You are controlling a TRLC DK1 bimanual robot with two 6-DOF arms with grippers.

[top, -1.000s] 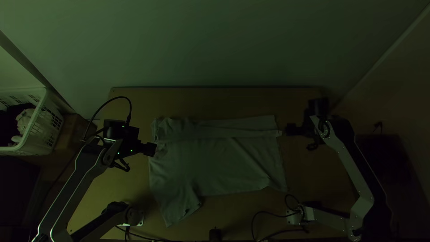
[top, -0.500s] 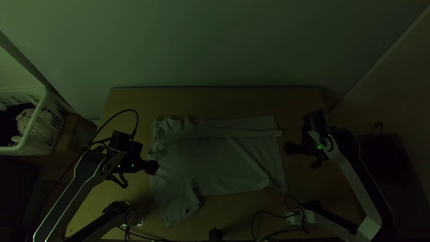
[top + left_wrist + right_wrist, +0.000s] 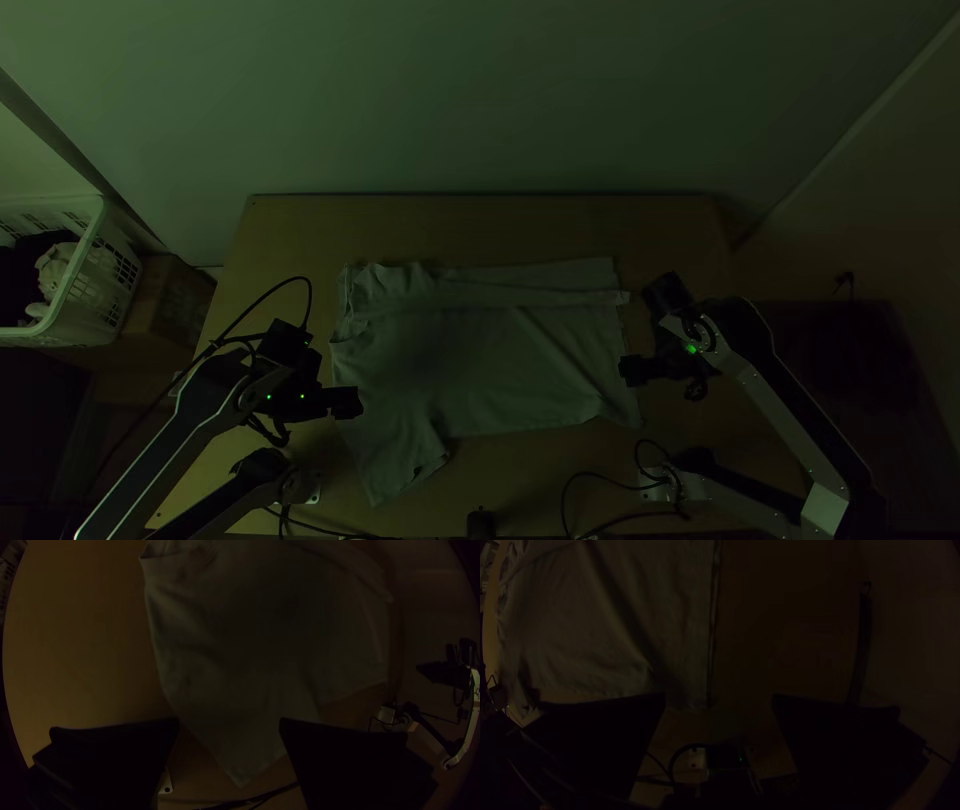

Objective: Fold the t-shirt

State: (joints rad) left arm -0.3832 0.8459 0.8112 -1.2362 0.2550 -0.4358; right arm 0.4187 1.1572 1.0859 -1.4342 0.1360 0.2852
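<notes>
In the top view the pale t-shirt [image 3: 480, 360] lies spread on the table, its far edge turned over in a long strip and a sleeve pointing to the near left. My left gripper [image 3: 347, 403] is over the shirt's left edge; my right gripper [image 3: 632, 370] is at its right edge. The left wrist view has my left gripper [image 3: 229, 725] open, with the t-shirt [image 3: 240, 665] beneath and between its fingers. In the right wrist view my right gripper [image 3: 719, 700] stands open, a corner of the t-shirt [image 3: 605, 615] showing between its fingers.
A white basket [image 3: 85, 290] holding cloth stands left of the wooden table [image 3: 480, 225], beside a brown box [image 3: 172, 305]. Cables [image 3: 600, 475] and a small black object [image 3: 480, 523] lie at the near edge. A wall rises behind the table.
Both grippers have moved toward the table's near edge, the left along the shirt's left side, the right along its right side and slightly leftward. The shirt lies as before.
</notes>
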